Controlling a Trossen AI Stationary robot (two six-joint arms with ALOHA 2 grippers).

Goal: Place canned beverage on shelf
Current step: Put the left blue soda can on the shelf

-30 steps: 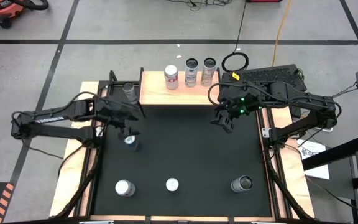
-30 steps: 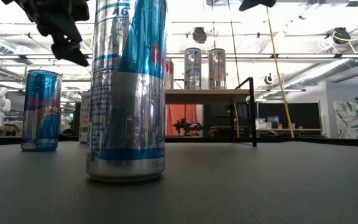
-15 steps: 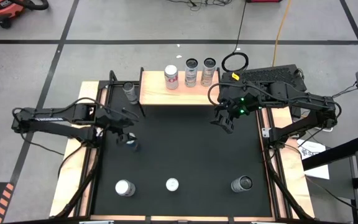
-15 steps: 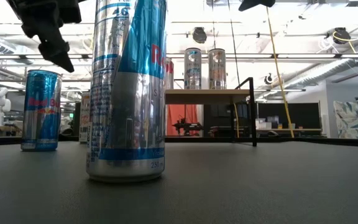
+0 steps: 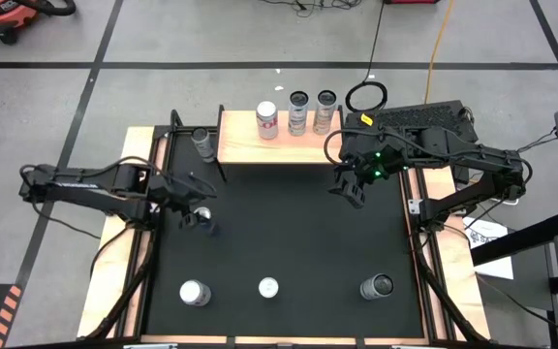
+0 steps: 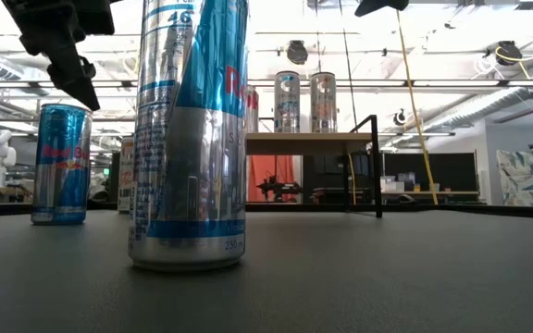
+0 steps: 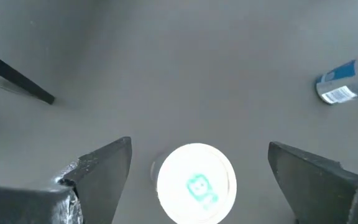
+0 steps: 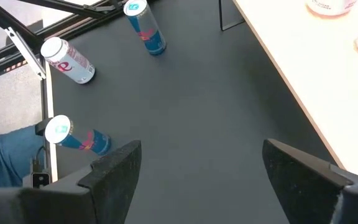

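can point(image 7: 196, 183) below open left gripper point(image 7: 197, 177)

Three cans point(image 5: 298, 112) stand in a row on the shelf point(image 5: 279, 142) at the far edge of the bench point(image 5: 289, 242), and a fourth can point(image 5: 201, 142) stands just off the shelf's left end. Along the near edge three more cans point(image 5: 268, 288) stand well apart. Left of centre a lone can point(image 5: 203, 217) sits under the left gripper point(image 5: 190, 209), while the right gripper point(image 5: 349, 188) hangs near the shelf's right end.
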